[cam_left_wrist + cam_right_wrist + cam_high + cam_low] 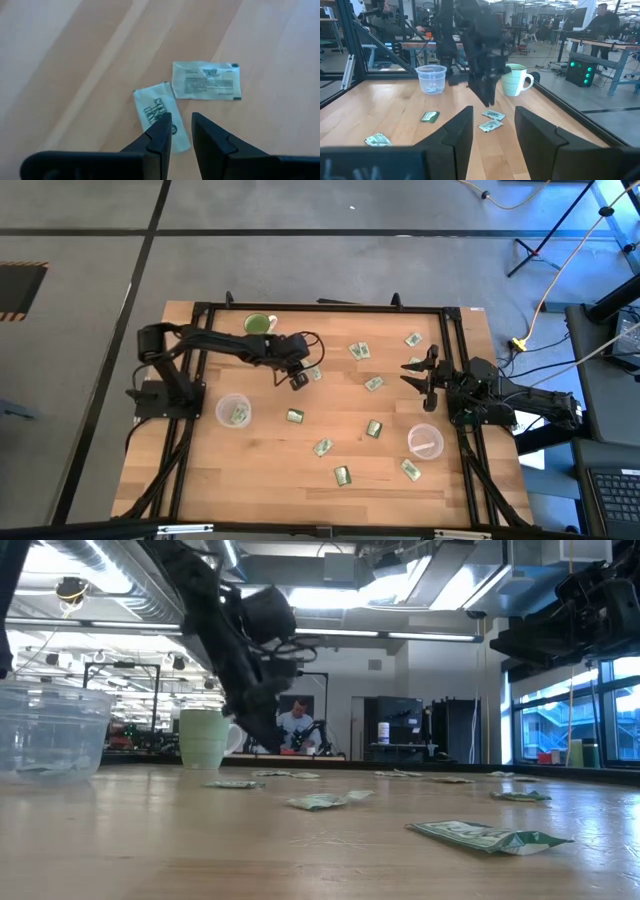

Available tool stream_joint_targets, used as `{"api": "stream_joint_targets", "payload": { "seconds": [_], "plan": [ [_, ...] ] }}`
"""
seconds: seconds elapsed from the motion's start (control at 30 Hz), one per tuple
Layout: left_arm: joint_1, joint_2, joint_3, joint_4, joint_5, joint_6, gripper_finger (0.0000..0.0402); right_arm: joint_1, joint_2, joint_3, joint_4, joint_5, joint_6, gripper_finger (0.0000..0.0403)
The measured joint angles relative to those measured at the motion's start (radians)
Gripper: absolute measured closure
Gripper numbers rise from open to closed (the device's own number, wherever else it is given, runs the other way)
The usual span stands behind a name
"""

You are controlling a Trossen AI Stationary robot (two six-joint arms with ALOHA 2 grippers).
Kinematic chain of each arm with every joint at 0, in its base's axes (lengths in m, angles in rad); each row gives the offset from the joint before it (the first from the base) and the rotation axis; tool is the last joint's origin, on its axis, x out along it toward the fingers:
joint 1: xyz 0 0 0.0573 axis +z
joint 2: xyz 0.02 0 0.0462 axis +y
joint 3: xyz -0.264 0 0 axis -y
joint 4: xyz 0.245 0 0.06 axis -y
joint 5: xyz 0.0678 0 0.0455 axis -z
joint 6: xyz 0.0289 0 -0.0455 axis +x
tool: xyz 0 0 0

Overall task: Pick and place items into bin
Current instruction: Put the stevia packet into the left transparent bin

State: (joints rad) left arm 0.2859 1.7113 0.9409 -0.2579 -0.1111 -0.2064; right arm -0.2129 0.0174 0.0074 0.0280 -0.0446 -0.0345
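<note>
Several small green-and-white packets lie flat and scattered on the wooden table [300,480]. My left gripper [181,117] hangs open, with a narrow gap, just above a pair of them: a packet with its white printed face up [206,80] and another white one [155,112] partly hidden behind one finger. In the high view this gripper [298,382] is at centre-left, beside that pair [315,373]. Nothing is between its fingers. My right gripper [412,372] waits open at the table's right side, pointing level across it.
A clear plastic cup [222,402] holding a packet stands near the left arm; a second clear cup [412,435] stands at the right near side. A light-green mug [260,325] sits at the far left. A black frame [320,307] borders the table. People are in the room behind.
</note>
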Motion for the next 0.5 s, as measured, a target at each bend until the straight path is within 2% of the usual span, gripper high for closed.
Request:
{"api": "stream_joint_targets", "payload": {
  "seconds": [0.23, 0.5],
  "plan": [
    [0.012, 0.074, 0.0, 0.015, -0.007, 0.002, 0.0331, 0.0, 0.0, 0.0, 0.0, 0.0, 0.0, 0.0253],
    [0.013, 0.085, 0.001, 0.016, -0.027, 0.011, 0.034, 0.0, 0.0, 0.0, 0.0, 0.0, 0.0, 0.0253]
  ]
}}
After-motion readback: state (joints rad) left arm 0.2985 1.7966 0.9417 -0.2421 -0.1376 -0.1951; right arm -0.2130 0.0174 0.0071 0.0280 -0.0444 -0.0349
